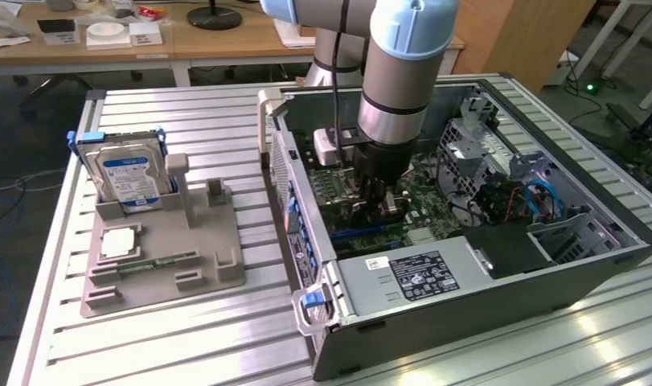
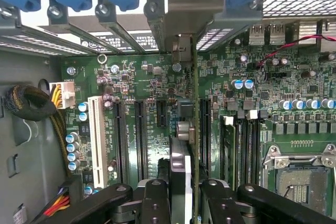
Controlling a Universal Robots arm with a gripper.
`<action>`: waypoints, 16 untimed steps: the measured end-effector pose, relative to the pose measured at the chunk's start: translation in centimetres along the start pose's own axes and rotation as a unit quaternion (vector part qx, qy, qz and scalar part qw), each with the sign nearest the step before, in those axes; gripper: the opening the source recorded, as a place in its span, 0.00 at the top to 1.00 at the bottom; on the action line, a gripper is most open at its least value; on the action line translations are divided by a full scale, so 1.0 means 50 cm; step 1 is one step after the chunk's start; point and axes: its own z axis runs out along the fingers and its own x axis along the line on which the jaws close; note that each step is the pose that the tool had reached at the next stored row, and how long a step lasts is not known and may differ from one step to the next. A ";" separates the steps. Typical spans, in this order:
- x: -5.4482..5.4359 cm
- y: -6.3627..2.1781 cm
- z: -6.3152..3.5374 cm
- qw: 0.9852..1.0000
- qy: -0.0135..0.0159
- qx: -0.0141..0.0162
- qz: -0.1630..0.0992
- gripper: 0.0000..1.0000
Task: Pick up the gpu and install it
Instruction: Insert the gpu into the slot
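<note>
GPU (image 1: 353, 211), exterior view: held low inside the open computer case (image 1: 465, 318) beneath the pincer (image 1: 377, 193), well apart from the parts holder (image 1: 165, 249) on the counter (image 1: 229, 338); pickup is done. Wrist view: pincer (image 2: 185, 198) clamped on the edge-on GPU (image 2: 179, 174), which is aligned over the motherboard (image 2: 147, 77) slots; full seating cannot be confirmed.

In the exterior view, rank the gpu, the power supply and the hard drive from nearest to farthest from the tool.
1. The gpu, clamped in the tool, inside the case.
2. The power supply, at the case's end toward the exterior view's bottom.
3. The hard drive, outside the case at the exterior view's left, upright in a grey holder.
</note>
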 end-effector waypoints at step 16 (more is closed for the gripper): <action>0.000 0.000 0.002 1.000 0.000 0.001 0.000 0.72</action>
